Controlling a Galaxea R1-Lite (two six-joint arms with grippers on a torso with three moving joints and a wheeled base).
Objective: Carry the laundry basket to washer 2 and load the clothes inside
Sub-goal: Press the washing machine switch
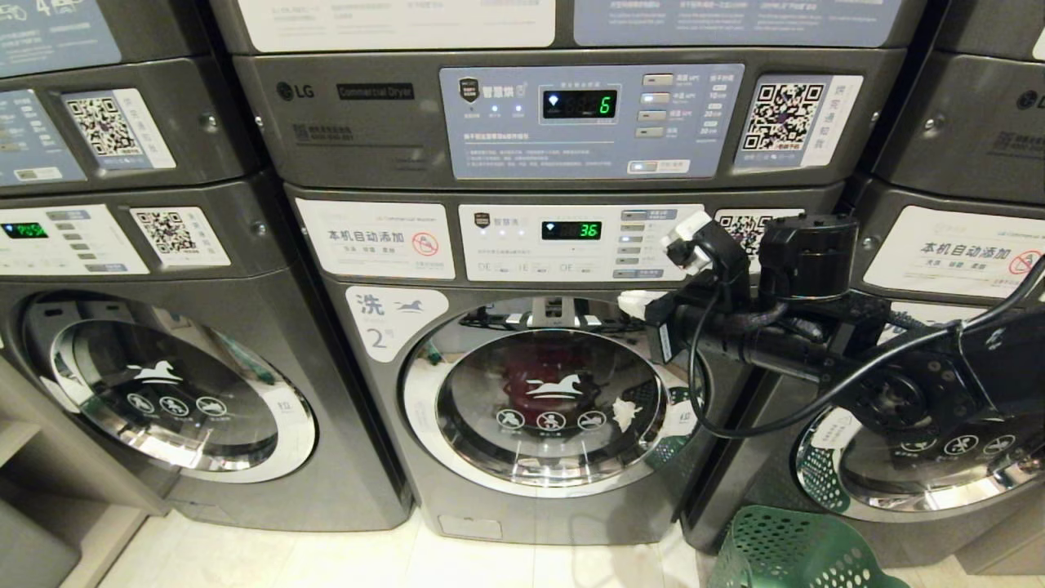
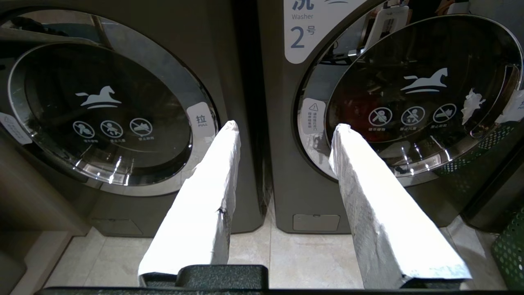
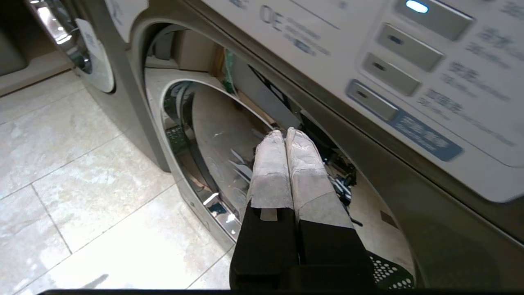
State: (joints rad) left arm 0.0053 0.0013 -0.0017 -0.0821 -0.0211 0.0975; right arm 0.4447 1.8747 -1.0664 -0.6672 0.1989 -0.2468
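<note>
Closest to us is our right pincer [image 3: 284, 135], taped fingers pressed flat together with nothing between them, hanging just under the control panel [image 3: 409, 73] of washer 2 [image 1: 531, 392] and right above the upper edge of its door [image 3: 213, 147]. From the wrist view the chrome ring looks like it stands slightly off the cabinet on the pincer's side, but we honestly can't tell if it's latched.

The laundry basket [image 1: 784, 547] sits on the floor [image 1: 326, 555] well below the pincer and off to the arm's side, in front of the next machine. Something reddish shows behind the door glass [image 1: 539, 384], maybe the clothes, maybe a reflection; we can't see into the basket.

Our left pincer [image 2: 282, 135] is parked low, fingers spread, holding nothing, aimed between the neighbouring washer [image 2: 102, 114] and washer 2.

So we'd guess we're at the button-pressing or door stage. Next move needs a careful poke with closed tips at the right button, without sliding onto the one beside it.
</note>
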